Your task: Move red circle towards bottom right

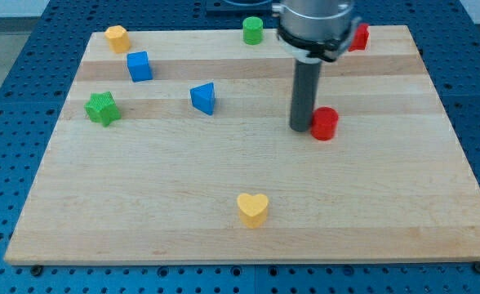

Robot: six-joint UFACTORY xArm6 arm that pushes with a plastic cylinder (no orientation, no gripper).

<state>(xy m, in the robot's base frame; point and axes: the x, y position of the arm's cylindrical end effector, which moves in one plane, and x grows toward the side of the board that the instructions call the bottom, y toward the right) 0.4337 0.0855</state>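
- So my tip [302,128] sat right against the small red circle block [325,123], on its left side as the view has it — touching or as near as I could tell.
- No claw on this rig, just the straight dark rod, so nothing was open, shut or holding anything.
- The red circle was right of centre on the pale wooden board [142,212], a bit above the middle.
- The key bit: the block lay to the right of my tip, so a shove would run rightward — for bottom right I reckoned the tip wanted to be more on the block's upper-left.
- Bottom right looked free of blocks; the yellow heart block [253,209] was well off to the lower left, out of the way.
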